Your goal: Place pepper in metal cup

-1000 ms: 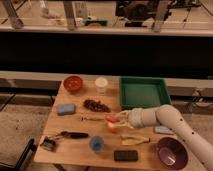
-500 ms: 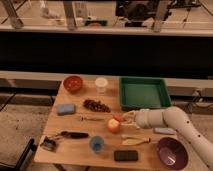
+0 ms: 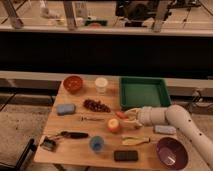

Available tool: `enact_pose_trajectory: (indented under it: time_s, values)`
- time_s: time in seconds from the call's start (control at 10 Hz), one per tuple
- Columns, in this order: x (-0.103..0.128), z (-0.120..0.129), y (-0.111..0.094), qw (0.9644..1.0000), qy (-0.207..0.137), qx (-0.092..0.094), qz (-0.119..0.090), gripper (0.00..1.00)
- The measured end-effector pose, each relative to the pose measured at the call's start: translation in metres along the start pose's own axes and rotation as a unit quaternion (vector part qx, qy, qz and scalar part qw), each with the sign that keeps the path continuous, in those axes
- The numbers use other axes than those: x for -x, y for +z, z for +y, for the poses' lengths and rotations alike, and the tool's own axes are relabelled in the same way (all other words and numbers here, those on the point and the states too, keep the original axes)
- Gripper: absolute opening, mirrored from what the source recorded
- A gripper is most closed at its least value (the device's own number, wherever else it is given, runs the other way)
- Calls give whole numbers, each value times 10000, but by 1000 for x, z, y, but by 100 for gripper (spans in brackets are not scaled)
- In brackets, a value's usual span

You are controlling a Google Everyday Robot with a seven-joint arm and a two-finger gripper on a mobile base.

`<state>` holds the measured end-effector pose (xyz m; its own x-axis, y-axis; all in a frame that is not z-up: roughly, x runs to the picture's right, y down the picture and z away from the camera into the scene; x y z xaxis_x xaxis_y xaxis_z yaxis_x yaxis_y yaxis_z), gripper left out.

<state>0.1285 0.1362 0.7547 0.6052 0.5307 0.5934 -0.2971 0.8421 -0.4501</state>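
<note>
The pepper [image 3: 121, 115], slim and red-orange, lies just above the round orange ball [image 3: 114, 125] near the middle of the wooden table [image 3: 85, 152]. My gripper [image 3: 127, 116] reaches in from the right on a pale arm, and its tip is right at the pepper's right end. I cannot tell whether it holds the pepper. A small dark metallic object [image 3: 48, 144] at the table's front left corner looks like the metal cup, far to the left of the gripper.
A green tray [image 3: 145, 92] stands behind the gripper. There is a red bowl [image 3: 73, 83], white cup [image 3: 101, 85], blue sponge [image 3: 66, 108], dark grapes [image 3: 96, 105], black brush [image 3: 74, 134], blue cup [image 3: 96, 144], pale banana [image 3: 135, 141], black block [image 3: 125, 156] and purple bowl [image 3: 172, 152].
The gripper has drawn back a little to the right, away from the orange ball. The red pepper now shows at its tip, slightly right of where it was.
</note>
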Motion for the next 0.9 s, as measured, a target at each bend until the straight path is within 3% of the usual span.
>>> enact_pose_trajectory:
  time_s: [0.3, 0.9]
  values:
    - [-11, -9, -17, 9996, 85, -244, -61, 0]
    - [-28, -12, -18, 9979, 272, -494, -331, 0]
